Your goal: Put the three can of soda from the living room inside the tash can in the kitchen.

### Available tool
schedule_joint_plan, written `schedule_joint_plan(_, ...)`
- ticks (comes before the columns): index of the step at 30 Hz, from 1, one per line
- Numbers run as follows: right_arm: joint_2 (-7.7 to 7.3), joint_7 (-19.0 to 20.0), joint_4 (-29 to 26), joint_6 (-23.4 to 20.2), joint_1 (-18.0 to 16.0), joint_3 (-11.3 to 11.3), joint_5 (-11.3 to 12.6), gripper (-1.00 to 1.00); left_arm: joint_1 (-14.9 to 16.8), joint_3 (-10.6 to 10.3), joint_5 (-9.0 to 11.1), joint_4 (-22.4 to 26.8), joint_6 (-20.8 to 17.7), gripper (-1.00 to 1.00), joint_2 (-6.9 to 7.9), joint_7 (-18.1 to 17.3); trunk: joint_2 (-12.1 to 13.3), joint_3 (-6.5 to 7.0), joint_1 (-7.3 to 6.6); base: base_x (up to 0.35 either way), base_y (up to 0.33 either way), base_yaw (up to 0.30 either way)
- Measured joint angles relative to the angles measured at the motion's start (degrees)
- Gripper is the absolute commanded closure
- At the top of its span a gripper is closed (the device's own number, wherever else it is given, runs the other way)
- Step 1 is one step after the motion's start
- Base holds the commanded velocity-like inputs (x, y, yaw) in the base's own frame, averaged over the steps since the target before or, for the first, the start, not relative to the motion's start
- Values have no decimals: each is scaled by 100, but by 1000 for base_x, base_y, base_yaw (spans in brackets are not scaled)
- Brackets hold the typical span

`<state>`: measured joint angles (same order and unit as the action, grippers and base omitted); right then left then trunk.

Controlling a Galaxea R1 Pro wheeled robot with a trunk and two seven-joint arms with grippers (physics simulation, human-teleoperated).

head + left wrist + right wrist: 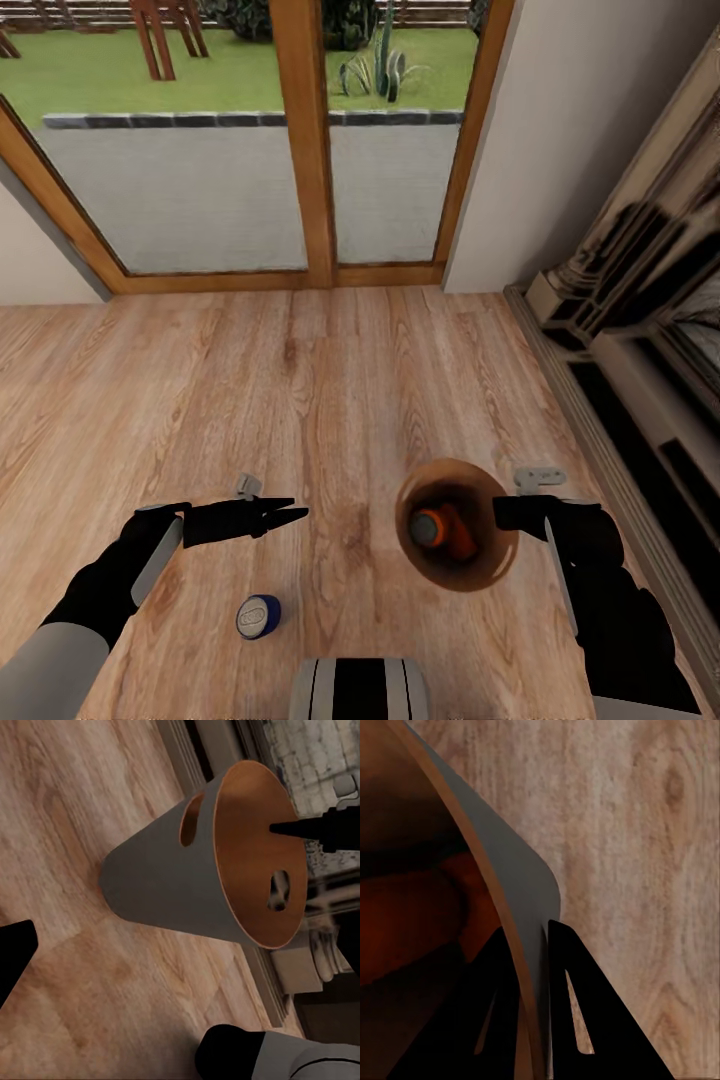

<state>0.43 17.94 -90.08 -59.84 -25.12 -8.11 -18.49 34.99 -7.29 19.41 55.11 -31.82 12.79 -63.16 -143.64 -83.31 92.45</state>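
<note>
The brown trash can [500,560] stands on the wood floor, and my right gripper [503,513] is shut on its rim. In the right wrist view the fingers [577,1020] straddle the trash can's wall [521,881]. Inside it lies an orange soda can [432,527] with a silver end, with more orange right beside it. A dark blue soda can [258,616] stands upright on the floor, near my base. Above and beyond the blue can, my left gripper [285,512] hovers open and empty, pointing at the trash can [165,881].
Wood-framed glass doors [305,140] close the far side, with lawn behind them. A dark glossy unit with a stepped plinth [640,330] runs along the right wall. Open wood floor [300,380] lies between me and the doors.
</note>
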Motion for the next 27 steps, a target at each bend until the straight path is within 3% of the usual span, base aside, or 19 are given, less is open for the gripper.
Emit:
schedule_joint_plan(2,-1,-1,0,9,0,-1,-70,100,-1,1,2,0,0,-100,3,-2,0,0,0,-11,-20,0)
schedule_joint_plan(7,1,2,0,-16,0,5,131,100,1,1,9,-1,2,-100,4,-3,0,0,0,-2,-3,0)
schedule_joint_plan(12,0,0,0,-1,0,1,3,100,-1,1,10,0,19,-100,2,-1,0,0,0,31,-18,0)
schedule_joint_plan(16,1,3,0,-16,0,5,149,100,1,2,10,-1,56,-100,1,1,0,0,0,193,-173,0)
schedule_joint_plan(21,-3,-1,0,10,0,-1,-78,100,-1,0,8,0,72,-100,4,-6,0,0,0,48,-41,0)
schedule_joint_plan(25,-6,2,0,-16,0,5,133,100,-1,-1,4,-1,74,-100,4,-4,0,0,0,1,-1,0)
schedule_joint_plan(27,-8,2,0,-15,0,5,120,100,1,-1,2,-1,80,-100,4,-2,0,0,0,0,0,0)
